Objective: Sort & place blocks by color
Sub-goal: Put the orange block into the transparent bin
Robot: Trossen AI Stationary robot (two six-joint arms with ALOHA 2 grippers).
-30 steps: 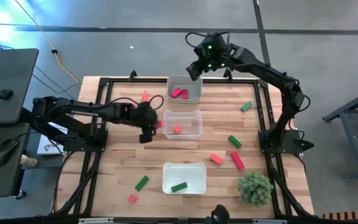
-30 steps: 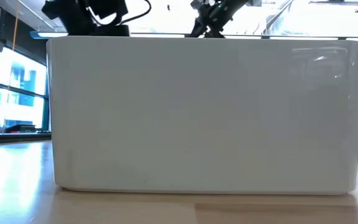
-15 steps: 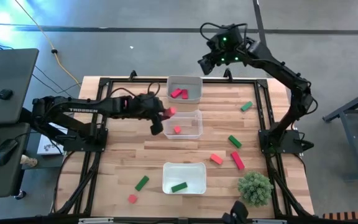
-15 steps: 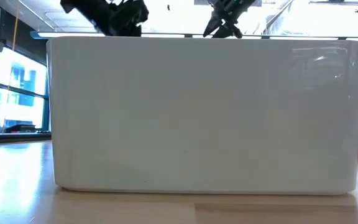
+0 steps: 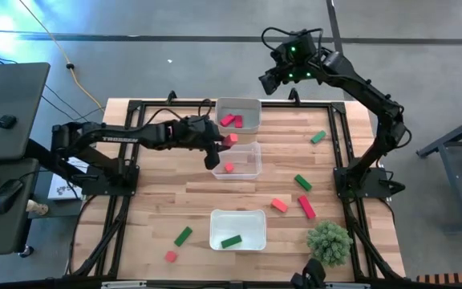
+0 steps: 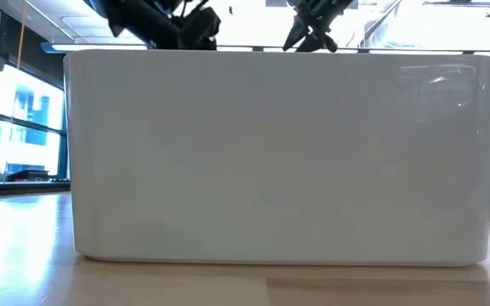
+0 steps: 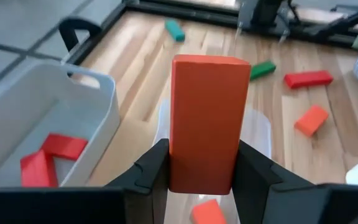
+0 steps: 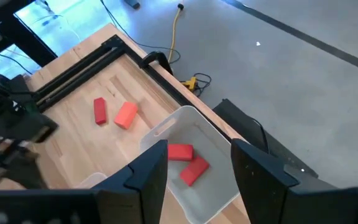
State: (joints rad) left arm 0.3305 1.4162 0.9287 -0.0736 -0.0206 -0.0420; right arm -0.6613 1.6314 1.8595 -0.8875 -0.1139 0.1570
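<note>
**Left arm carrying orange-red block at the middle tray**

I am holding an orange-red block (image 7: 207, 121) clamped upright in the left gripper (image 5: 220, 147), long axis running out along the fingers. The middle tray (image 5: 253, 170), already containing one orange-red block (image 5: 228, 168), is lying directly below and just ahead of the gripper; the crimson tray (image 5: 249, 105) sits beside it. The right gripper (image 8: 192, 163) is hanging released, empty, above the crimson tray's far edge.

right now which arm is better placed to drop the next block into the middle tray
Left. Its gripper is shut on an orange-red block right at the middle tray edge. The right gripper is empty, raised beyond the table's far edge.
</note>
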